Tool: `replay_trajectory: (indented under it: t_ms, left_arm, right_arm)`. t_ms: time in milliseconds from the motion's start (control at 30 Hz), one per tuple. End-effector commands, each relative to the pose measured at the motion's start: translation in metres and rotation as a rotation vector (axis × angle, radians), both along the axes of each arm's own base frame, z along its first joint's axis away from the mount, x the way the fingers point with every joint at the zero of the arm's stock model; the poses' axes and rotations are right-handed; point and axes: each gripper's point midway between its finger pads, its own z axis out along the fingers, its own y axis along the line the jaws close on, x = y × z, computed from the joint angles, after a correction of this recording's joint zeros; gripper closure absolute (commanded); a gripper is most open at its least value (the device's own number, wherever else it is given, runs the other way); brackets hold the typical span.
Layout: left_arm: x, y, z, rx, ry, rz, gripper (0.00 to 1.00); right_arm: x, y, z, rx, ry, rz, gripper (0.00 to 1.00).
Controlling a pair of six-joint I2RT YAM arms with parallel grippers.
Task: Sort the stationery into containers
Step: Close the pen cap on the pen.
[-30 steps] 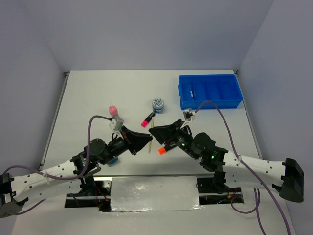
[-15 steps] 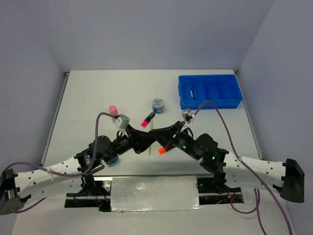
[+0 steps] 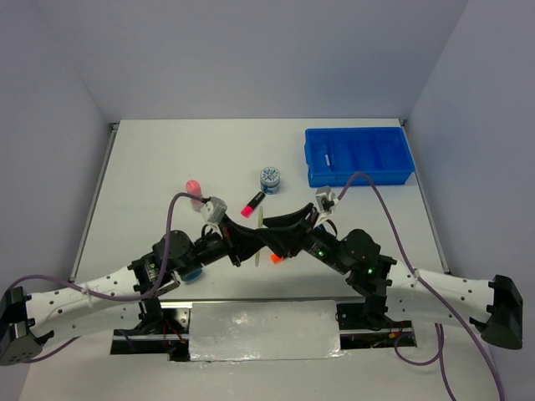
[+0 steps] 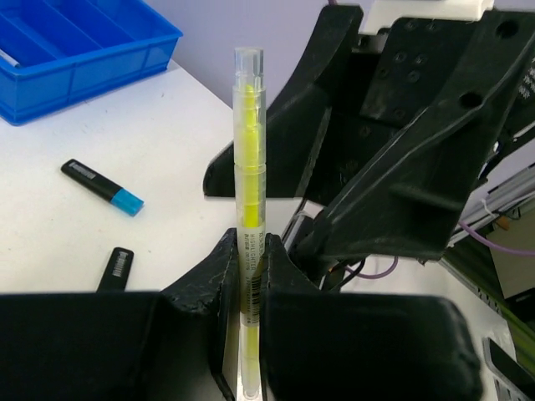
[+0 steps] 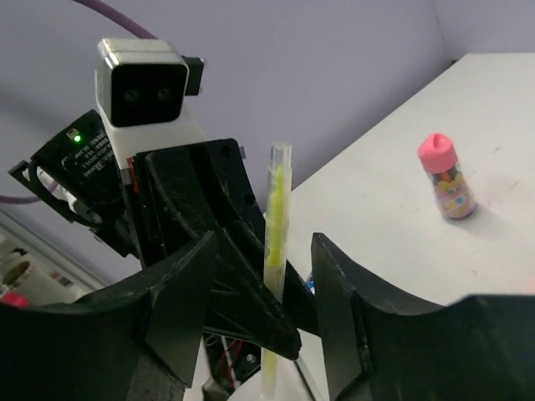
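My left gripper [image 4: 248, 244] is shut on a thin clear highlighter [image 4: 248, 159] with a yellow core and holds it upright above the table. My right gripper [image 5: 266, 251] is open, one jaw on each side of the highlighter [image 5: 276, 213] and not touching it. In the top view both grippers meet at the middle front, where the highlighter [image 3: 260, 217] shows as a pale stick. The blue tray [image 3: 358, 155] stands at the far right. A pink-capped marker [image 3: 252, 204], a round blue jar [image 3: 269, 177], a pink-capped bottle [image 3: 194, 191] and an orange-capped marker [image 3: 274, 259] are on the table.
A blue-capped marker [image 4: 102, 186] and another black marker [image 4: 117, 267] lie on the table in the left wrist view. A second blue jar [image 3: 191, 274] is mostly hidden under the left arm. Grey walls enclose the table on three sides.
My left gripper has moved slightly right, and the right gripper has opened wider; its open jaws now stand around the highlighter. The orange-capped marker is now partly hidden.
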Motion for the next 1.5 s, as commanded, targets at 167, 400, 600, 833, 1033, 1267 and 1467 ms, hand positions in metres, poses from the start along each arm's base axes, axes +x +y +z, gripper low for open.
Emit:
replay_trajectory:
  t_ms: [167, 400, 600, 833, 1033, 1267, 1467]
  left_arm:
    - [-0.015, 0.001, 0.028, -0.031, -0.128, -0.081, 1.00]
    - [-0.023, -0.008, 0.023, -0.002, -0.144, -0.143, 1.00]
    - [-0.022, -0.008, 0.023, 0.005, -0.142, -0.142, 1.00]
    - [-0.018, -0.004, 0.027, 0.007, -0.149, -0.113, 1.00]
    - [-0.014, 0.003, 0.048, 0.007, -0.210, -0.074, 1.00]
    - [-0.004, 0.013, 0.099, 0.006, -0.345, 0.003, 1.00]
    - [-0.001, 0.016, 0.123, 0.013, -0.411, 0.024, 1.00]
  right_arm:
    - [0.003, -0.022, 0.048, 0.030, -0.091, -0.077, 0.38]
    - [0.007, -0.010, 0.051, -0.035, -0.106, -0.072, 0.42]
    - [0.005, 0.001, 0.046, -0.068, -0.110, -0.035, 0.59]
    - [0.005, 0.003, 0.037, -0.078, -0.094, -0.031, 1.00]
    - [0.000, 0.014, 0.015, -0.086, -0.061, 0.021, 1.00]
    - [-0.006, 0.033, -0.044, -0.141, 0.044, 0.098, 1.00]
    - [-0.015, 0.046, -0.081, -0.187, 0.109, 0.146, 1.00]
